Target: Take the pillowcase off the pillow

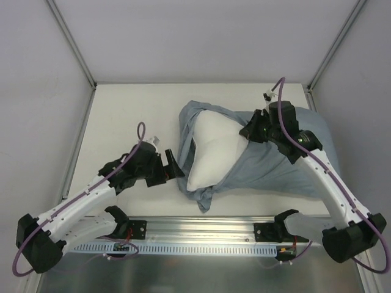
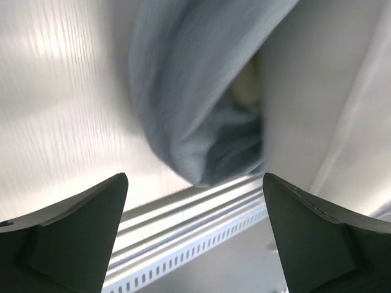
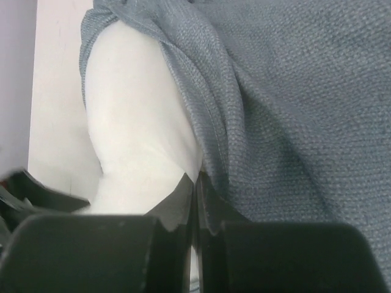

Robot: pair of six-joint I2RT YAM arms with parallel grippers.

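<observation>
The white pillow (image 1: 214, 149) lies right of the table's centre, its left part bare. The grey-blue pillowcase (image 1: 275, 165) covers its right part, and bunched folds wrap the pillow's far and near left edges. My right gripper (image 1: 250, 131) sits on top at the pillowcase's open edge. In the right wrist view it (image 3: 197, 180) is shut where the pillowcase (image 3: 293, 110) meets the pillow (image 3: 134, 134), pinching the cloth edge. My left gripper (image 1: 174, 166) is open and empty just left of the pillow. In the left wrist view it (image 2: 195, 244) faces a hanging pillowcase fold (image 2: 195, 110).
An aluminium rail (image 1: 201, 229) runs along the table's near edge and also shows in the left wrist view (image 2: 201, 226). Metal frame posts (image 1: 73, 46) and white walls stand at the back and sides. Bare tabletop (image 1: 128, 110) lies left of the pillow.
</observation>
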